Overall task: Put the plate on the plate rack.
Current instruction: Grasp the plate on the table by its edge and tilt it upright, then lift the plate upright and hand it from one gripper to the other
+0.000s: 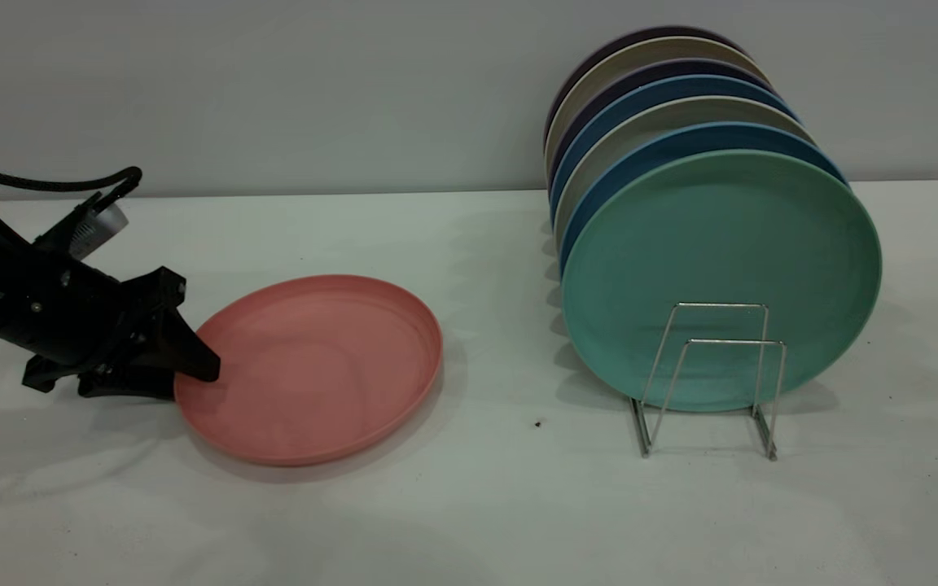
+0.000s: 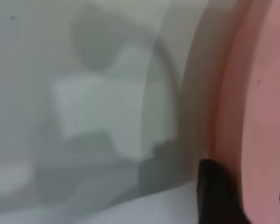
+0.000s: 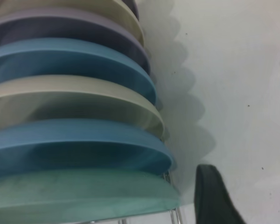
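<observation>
The salmon-pink plate [image 1: 314, 366] lies on the white table left of centre. My left gripper [image 1: 195, 368] comes in low from the left and is open at the plate's left rim. In the left wrist view the plate [image 2: 266, 116] fills the gap of the left gripper [image 2: 263, 196]: one dark finger [image 2: 217, 196] sits just outside the rim and the other over the plate's inside. The silver wire plate rack [image 1: 713, 366] stands at the right, its two front loops bare. My right gripper [image 3: 263, 200] is open over the table beside the rack [image 3: 175, 217].
A teal-green plate [image 1: 721, 277] stands upright in the rack, with blue [image 1: 681, 142], beige and dark plates behind it in a row reaching back to the grey wall. A small dark speck [image 1: 536, 423] lies on the table between plate and rack.
</observation>
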`<state>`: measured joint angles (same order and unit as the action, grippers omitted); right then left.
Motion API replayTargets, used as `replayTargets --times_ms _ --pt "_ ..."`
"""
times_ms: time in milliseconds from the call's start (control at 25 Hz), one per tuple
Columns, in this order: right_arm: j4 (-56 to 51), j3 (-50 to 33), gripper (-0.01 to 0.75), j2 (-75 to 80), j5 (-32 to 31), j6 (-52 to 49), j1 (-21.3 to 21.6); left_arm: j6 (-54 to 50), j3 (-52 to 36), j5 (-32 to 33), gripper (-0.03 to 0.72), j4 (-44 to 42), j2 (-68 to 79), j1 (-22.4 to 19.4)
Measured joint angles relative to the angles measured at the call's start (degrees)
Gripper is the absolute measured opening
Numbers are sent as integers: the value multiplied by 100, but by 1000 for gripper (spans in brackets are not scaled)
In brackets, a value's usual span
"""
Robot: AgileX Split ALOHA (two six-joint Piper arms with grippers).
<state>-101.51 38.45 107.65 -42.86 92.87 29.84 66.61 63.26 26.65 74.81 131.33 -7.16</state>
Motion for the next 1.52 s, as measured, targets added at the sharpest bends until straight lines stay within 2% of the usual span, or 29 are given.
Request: replayTargets --times_ms 80,240,320,520,800,1160,1280,1520 --pt "0 0 388 0 0 0 0 0 0 -8 275 0 0 0" --pt "0 0 388 0 -3 0 0 0 0 -20 79 0 0 0" --pt "0 0 388 0 -26 4 0 26 0 -21 30 -16 0 0" --pt "0 0 384 0 -208 69 0 56 0 49 17 -20 0 0" --pt "219 -40 305 -636 -540 122 0 342 -176 266 16 -20 -486 0" --pt "405 -697 279 -1530 -760 -241 -45 940 -652 499 15 373 -1447 0" --pt "664 -787 279 -1734 -813 -356 -377 1092 -760 709 14 489 -1735 14" --pt "1387 -894 279 -2072 -683 -821 -1578 1124 -1013 839 14 511 -2101 365"
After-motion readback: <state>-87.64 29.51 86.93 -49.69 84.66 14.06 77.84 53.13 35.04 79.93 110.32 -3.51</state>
